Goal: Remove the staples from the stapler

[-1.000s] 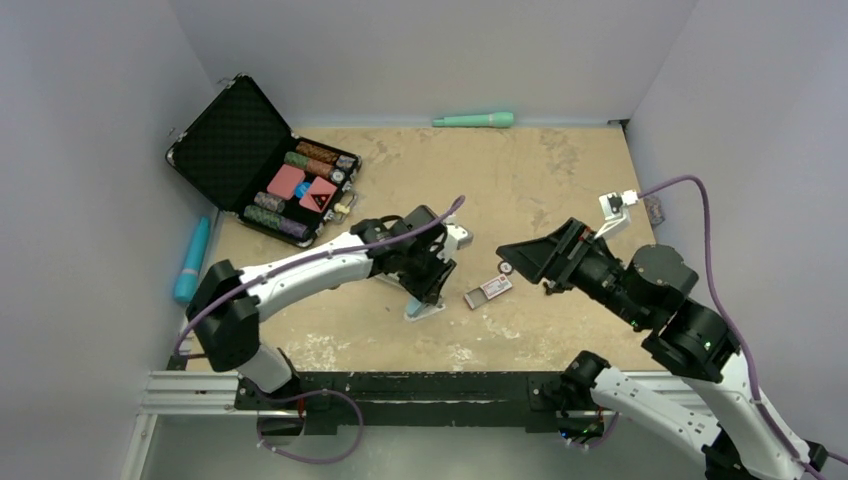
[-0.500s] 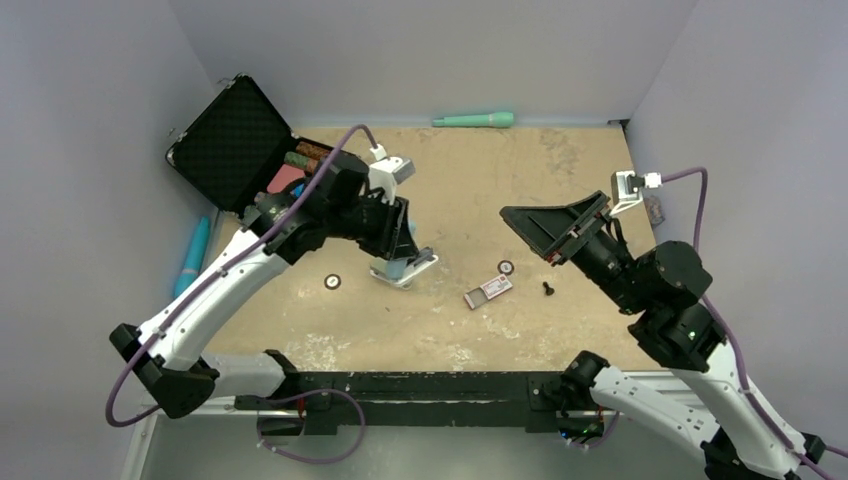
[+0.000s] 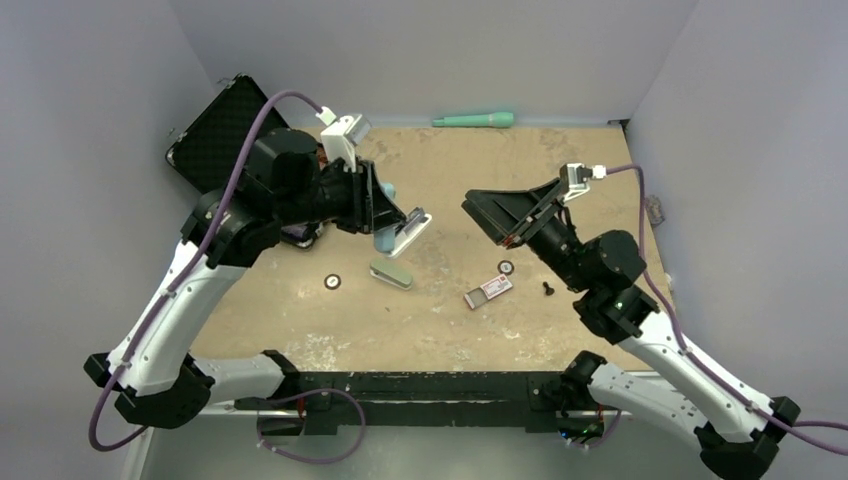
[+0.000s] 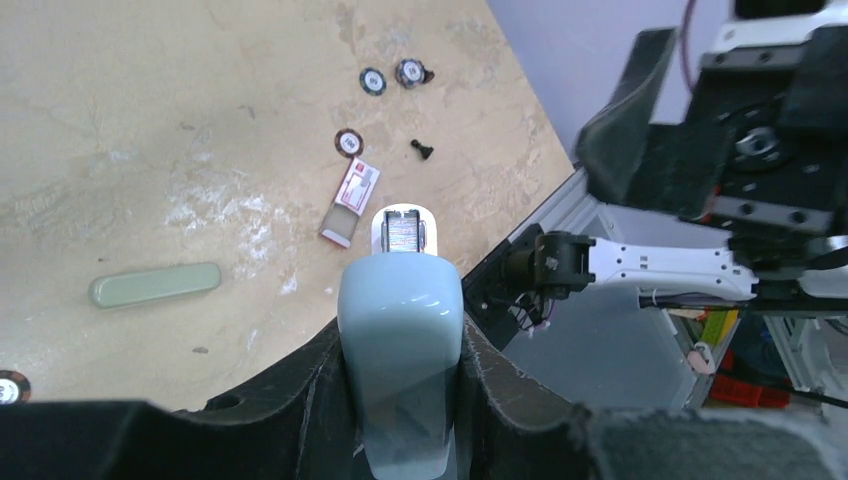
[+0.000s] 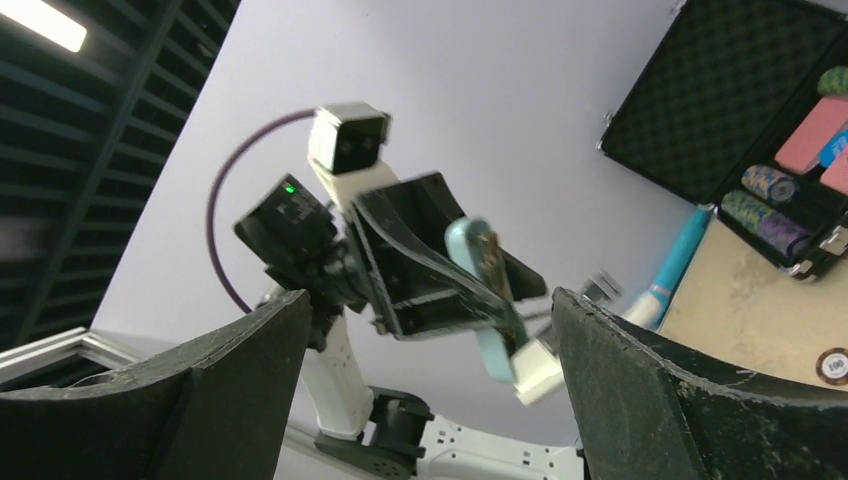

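The open black case (image 3: 215, 140) of chips is found at the far left of the desk (image 3: 560, 170). Next to it, the stapler (image 4: 400, 310) is held clear of the desk, clamped between the left fingers (image 3: 378, 212). A second ago it was held a little above the desk nearer the arm bases. It has since been lifted and carried up and back, and a pale green oblong piece (image 3: 390, 273) is left lying alone below it. A metal channel is exposed at the stapler's forward end, and what appear to be staples are seen inside it, so unloading is judged not yet done. Further right, a chip (image 3: 506, 267), a small half-open box and a black screw (image 3: 546, 288) are scattered on the desk. The right fingers (image 3: 490, 222) are spread wide and empty. They have been swung round to face the stapler and are judged ready to work on it. The desk is tan and scuffed with pale patches. It is enclosed by plain grey walls, with a teal tool (image 3: 474, 120) lying against the back wall.
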Tool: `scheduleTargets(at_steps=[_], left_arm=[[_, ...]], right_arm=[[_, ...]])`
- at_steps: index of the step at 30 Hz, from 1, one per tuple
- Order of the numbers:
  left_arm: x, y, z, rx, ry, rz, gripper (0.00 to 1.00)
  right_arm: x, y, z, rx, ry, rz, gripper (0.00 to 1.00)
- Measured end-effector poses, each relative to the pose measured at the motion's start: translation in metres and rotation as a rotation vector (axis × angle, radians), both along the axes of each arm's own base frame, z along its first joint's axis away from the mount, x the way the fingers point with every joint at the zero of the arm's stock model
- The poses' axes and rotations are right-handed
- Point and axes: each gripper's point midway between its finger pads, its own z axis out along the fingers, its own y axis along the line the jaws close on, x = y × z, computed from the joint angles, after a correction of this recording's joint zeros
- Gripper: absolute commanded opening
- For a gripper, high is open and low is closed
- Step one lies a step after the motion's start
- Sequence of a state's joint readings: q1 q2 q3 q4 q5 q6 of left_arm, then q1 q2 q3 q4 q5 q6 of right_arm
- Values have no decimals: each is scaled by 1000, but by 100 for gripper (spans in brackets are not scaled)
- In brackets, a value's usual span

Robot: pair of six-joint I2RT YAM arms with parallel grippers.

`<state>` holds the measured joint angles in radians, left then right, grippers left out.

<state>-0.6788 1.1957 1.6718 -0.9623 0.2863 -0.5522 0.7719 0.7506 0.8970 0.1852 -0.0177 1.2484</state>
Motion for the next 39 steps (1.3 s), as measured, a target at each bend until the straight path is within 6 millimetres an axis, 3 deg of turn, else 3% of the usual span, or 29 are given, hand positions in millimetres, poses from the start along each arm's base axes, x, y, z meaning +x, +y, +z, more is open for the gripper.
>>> scheduleTargets(at_steps=[7,17,26,31,39], left_arm=[[12,1,55,-64,-61,35,0],[9,-4,110,-197,-93,41,0],[4,-6,118,-252,-45,35,0],[6,-6,125,-287,-34,43,0],[2,-1,140,-344,-63,51,0]], right_arm=[[15,24,-34,36,11,47,95],[20,50,-2,125,-136,129,94],[20,66,44,190,-284,189,91],[20,76,46,201,-321,229,84],[22,84,52,210,-343,255,63]])
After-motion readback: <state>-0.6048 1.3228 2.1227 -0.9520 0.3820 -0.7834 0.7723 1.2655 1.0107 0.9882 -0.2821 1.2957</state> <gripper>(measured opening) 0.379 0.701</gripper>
